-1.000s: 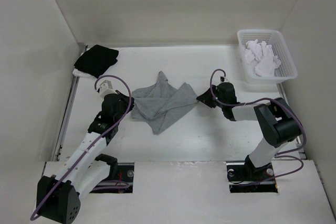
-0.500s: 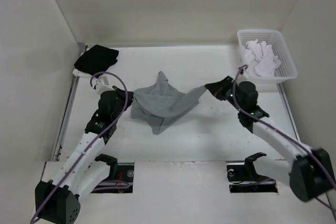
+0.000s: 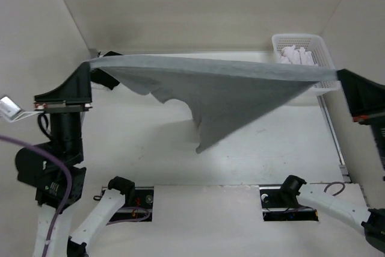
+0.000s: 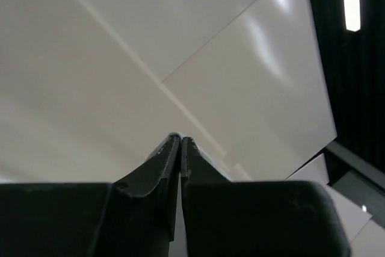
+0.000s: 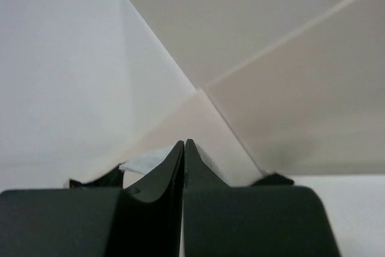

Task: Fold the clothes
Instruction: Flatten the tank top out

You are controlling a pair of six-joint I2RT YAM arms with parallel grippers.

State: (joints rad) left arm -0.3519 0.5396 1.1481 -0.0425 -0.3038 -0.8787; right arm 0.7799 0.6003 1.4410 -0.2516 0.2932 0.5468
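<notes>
The left gripper [image 3: 88, 67] is pinching its two black fingers together on one end of the light heather-grey knit tank top [image 3: 228, 94], raised high above the left side of the white table [image 3: 138, 148]. In its own wrist view the fingers [image 4: 157, 161] are pressing tip to tip with only a hairline between them. A bit of fabric is showing there, with pale walls beyond.

The right gripper [image 3: 340, 73] is likewise clamping the other end of the garment at the right edge of the overhead view. Its fingers [image 5: 165, 170] are meeting at their tips in the right wrist view.

Between the two grippers the tank top is hanging in the air. Its upper edge is running taut and almost level from one gripper to the other. The rest is draping down in a rough triangle, with the lowest tip dangling over the middle of the table. Whether that tip is touching the surface cannot be told.

Behind the cloth's right end, a white slatted plastic basket [image 3: 299, 36] is sitting at the table's far right corner, with white cloth pieces [image 3: 296, 56] lying in it.
</notes>
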